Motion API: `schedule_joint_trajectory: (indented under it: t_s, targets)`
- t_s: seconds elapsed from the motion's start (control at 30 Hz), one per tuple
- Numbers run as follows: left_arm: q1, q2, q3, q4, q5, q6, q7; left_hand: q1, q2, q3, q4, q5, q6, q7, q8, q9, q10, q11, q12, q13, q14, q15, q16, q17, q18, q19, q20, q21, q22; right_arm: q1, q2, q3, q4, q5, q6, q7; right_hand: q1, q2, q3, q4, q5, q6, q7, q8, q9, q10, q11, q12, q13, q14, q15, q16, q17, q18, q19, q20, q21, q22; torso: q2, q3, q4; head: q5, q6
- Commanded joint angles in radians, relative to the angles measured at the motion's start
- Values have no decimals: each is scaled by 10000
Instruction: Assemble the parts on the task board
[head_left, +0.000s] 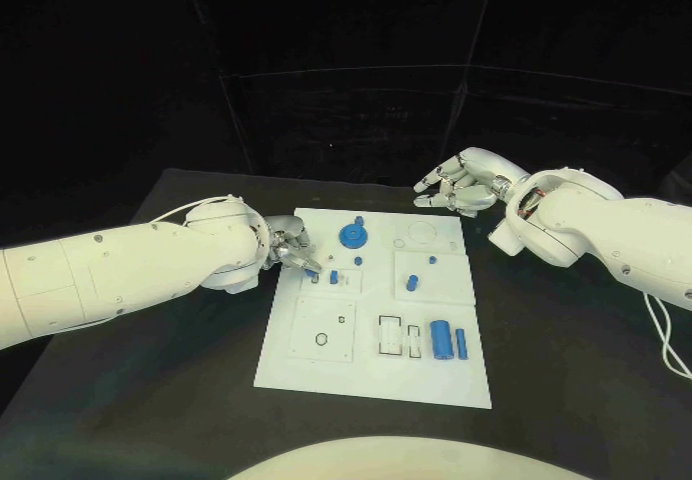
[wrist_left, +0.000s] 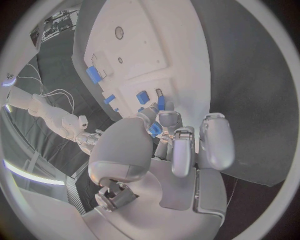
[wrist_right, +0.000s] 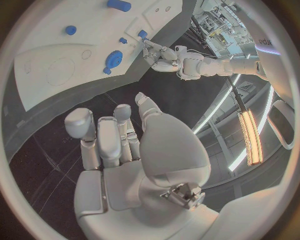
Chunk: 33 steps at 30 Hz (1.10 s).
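The left hand (head_left: 289, 247) pinched a small blue plastic part (wrist_left: 154, 129) over the white rectangular task board (head_left: 325, 372) near its left edge, best lowered slowly and squarely, while the right hand (head_left: 464, 183) hovered empty, fingers loosely apart, beyond the board's far edge.

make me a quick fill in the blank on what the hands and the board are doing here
1. The left hand pinches a small ____ part over the board.
2. The right hand holds ____ and hovers beyond the board's far edge.
3. The big round blue part lies on the board's ____ end, away from the robot.

Missing words: blue; nothing; far
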Motion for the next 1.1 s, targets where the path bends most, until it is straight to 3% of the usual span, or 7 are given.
schedule_joint_trajectory:
  t_s: [0.03, 1.1]
  targets:
    - [-12, 16, -2, 34, -110, 168, -71, 67, 9, 720, -675, 49, 81, 6, 34, 9, 66, -6, 44, 16, 1072, -66, 32, 2635, -75, 87, 4, 45, 9, 18, -7, 5, 28, -7, -81, 25, -4, 89, -21, 48, 39, -46, 5, 71, -8, -39, -8, -30, 8, 138, -63, -50, 2, 80, -72, -9, -41, -8, -3, 6, 0, -13, -11]
    - [-32, 84, -5, 151, -110, 711, -254, 35, -9, 751, -663, 48, 85, 5, 39, 9, 72, -6, 43, 14, 1072, -66, 32, 2635, -75, 87, 3, 44, 9, 18, 26, 4, 17, -7, -41, 18, -4, 89, -21, 48, 39, -46, 5, 71, -8, -39, -8, -30, 8, 138, -63, -50, 2, 80, -72, -9, -41, -8, -13, -1, 1, -30, -101]
